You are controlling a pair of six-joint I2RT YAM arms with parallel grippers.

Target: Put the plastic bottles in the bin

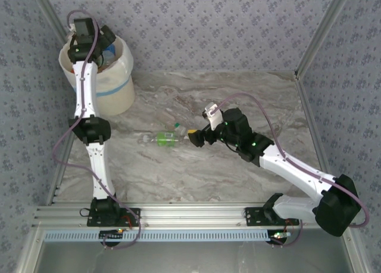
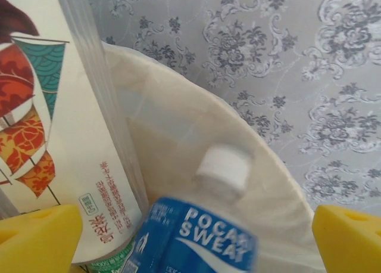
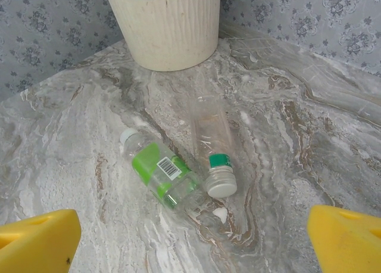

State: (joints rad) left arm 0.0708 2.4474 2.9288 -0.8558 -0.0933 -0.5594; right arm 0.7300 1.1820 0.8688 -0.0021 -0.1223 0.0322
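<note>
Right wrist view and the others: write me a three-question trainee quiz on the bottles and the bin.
1. True or false: the right pincer is shut on a bottle.
2. How many bottles lie on the table ahead of it? A one, B two, C four.
3. Fill in: the left pincer, open with the blue-labelled bottle between its fingers, hangs over the ____.
Key: 1 false; 2 B, the green-labelled bottle and the one with a small teal label; 3 the bin.

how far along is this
Done: a blue-labelled plastic bottle and a white-labelled one are inside the round cream bin. In hand: nothing; left hand and right hand are open. Left: a green-labelled clear bottle and a clear bottle with a small teal label on the marble table.
</note>
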